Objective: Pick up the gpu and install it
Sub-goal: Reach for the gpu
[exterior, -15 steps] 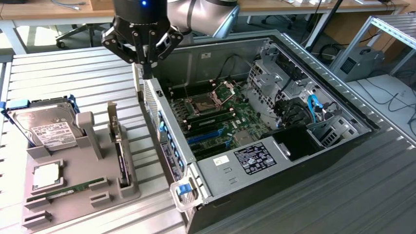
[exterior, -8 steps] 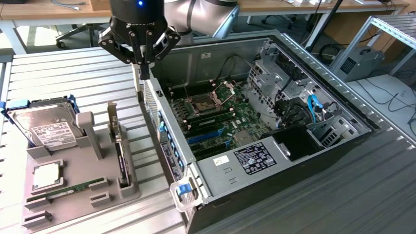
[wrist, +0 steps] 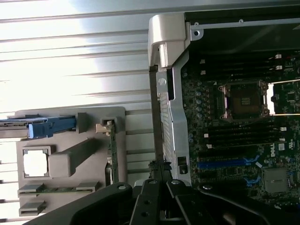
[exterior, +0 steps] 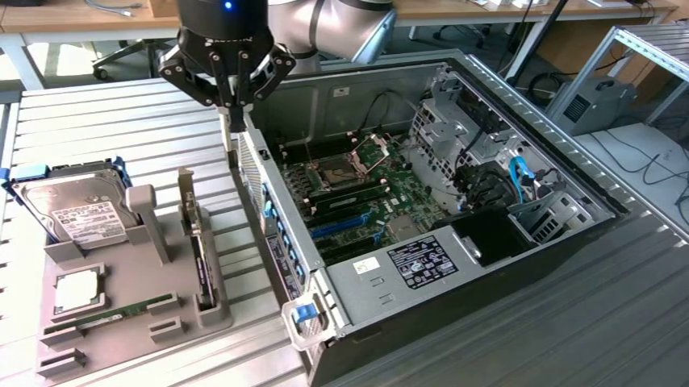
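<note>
The gpu stands on edge in a slot of the grey holder, its silver bracket end pointing away from the front of the table. In the wrist view the gpu appears as a thin green strip in the same holder. My gripper hangs above the rear wall of the open computer case, to the exterior view's right of the gpu and clear of it. Its fingers are shut with nothing between them. The gripper sits right over the case's edge.
The holder also carries a hard drive, a square silver chip and a memory stick. Inside the case lie the motherboard with blue slots, cables and a drive cage. The slatted table surrounds everything.
</note>
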Action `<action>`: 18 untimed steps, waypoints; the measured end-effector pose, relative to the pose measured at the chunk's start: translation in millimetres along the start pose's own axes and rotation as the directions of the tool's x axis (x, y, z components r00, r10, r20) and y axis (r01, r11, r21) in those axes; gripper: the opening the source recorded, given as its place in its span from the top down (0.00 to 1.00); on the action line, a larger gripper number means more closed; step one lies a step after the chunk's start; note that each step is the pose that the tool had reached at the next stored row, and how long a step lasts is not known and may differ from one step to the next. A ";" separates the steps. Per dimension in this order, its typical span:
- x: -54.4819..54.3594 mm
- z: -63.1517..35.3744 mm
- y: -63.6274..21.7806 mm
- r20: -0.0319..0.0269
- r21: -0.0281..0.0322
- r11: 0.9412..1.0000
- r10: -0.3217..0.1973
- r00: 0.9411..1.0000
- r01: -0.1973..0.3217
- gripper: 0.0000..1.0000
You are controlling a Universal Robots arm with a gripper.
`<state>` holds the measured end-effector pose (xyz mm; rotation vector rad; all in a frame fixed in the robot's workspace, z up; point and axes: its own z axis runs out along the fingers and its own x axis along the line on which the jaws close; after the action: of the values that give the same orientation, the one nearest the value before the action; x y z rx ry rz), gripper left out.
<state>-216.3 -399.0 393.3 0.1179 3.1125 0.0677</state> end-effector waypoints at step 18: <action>10.8 -0.3 -0.8 0.000 0.000 1.000 0.000 1.000 0.000 0.89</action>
<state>-227.2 -399.0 393.3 0.1180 3.1125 0.0676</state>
